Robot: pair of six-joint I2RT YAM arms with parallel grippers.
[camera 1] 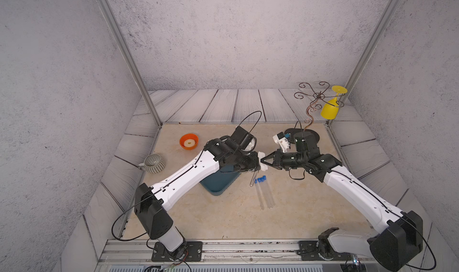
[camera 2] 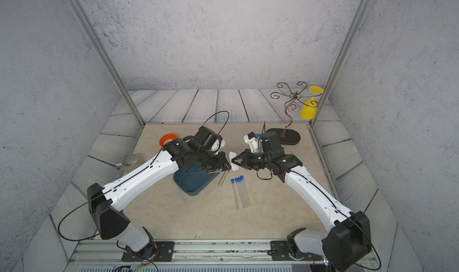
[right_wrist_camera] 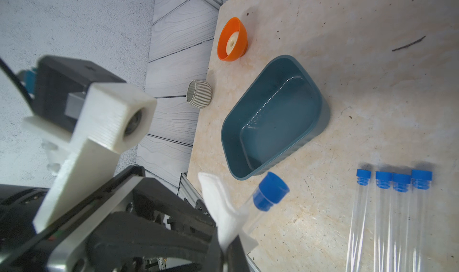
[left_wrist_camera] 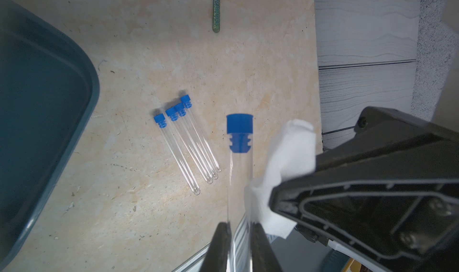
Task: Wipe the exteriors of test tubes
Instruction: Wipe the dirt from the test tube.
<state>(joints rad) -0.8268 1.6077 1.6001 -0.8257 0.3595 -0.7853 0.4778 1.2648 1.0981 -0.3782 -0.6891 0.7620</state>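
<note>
My left gripper is shut on a clear test tube with a blue cap. In both top views the tube slants down from the gripper over the table. My right gripper is shut on a folded white wipe that presses against the side of the held tube, close to the left fingers. Several more capped test tubes lie side by side on the table below.
A teal basin sits under my left arm. Behind it are an orange bowl and a striped mug. A wire stand with a hanging yellow glass stands at the back right.
</note>
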